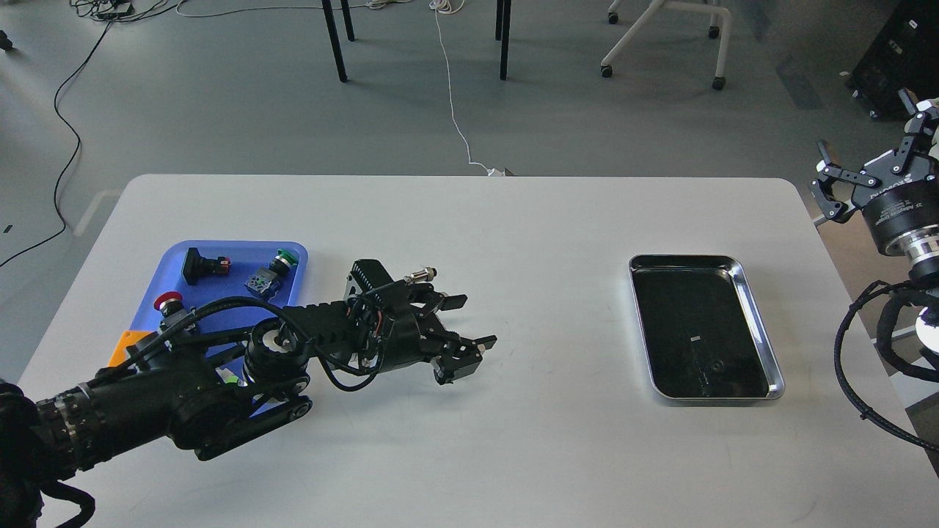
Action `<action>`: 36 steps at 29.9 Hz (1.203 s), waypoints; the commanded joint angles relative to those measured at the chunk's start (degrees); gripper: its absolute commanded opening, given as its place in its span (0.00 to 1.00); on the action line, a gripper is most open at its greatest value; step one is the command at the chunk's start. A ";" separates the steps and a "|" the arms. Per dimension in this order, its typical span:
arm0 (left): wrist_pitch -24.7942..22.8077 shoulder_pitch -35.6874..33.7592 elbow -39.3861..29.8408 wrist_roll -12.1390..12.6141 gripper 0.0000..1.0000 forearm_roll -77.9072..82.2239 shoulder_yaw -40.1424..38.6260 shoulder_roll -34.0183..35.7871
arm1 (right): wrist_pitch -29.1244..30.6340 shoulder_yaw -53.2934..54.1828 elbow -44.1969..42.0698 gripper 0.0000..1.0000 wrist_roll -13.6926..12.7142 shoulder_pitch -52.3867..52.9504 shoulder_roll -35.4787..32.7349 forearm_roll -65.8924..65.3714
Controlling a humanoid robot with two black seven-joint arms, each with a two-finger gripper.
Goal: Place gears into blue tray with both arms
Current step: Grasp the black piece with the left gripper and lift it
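My left gripper (469,323) is low over the middle of the white table, open, with its two fingers spread apart. It covers the spot where the loose gear lay, so that gear is hidden under it. A second small dark gear (717,364) lies in the near part of the silver tray (763,330). The blue tray (220,249) sits at the left, partly covered by my left arm. My right gripper (869,158) hangs open past the table's right edge, holding nothing.
The blue tray holds a black switch (202,265), a green-capped switch (271,271), a red-capped switch (167,302) and an orange box (126,343) mostly behind my arm. Chair and table legs stand on the floor behind the table.
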 commanded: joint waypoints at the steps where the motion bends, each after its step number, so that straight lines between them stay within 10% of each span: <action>1: 1.92 0.07 3.41 -2.07 0.56 0.33 0.45 -0.76 | 0.03 0.06 1.05 0.98 0.00 -0.05 -0.03 -0.01; 36: 4.91 1.31 0.17 -2.42 0.20 -1.69 -2.88 7.22 | 0.21 1.03 1.93 0.98 0.00 0.13 -0.12 -0.09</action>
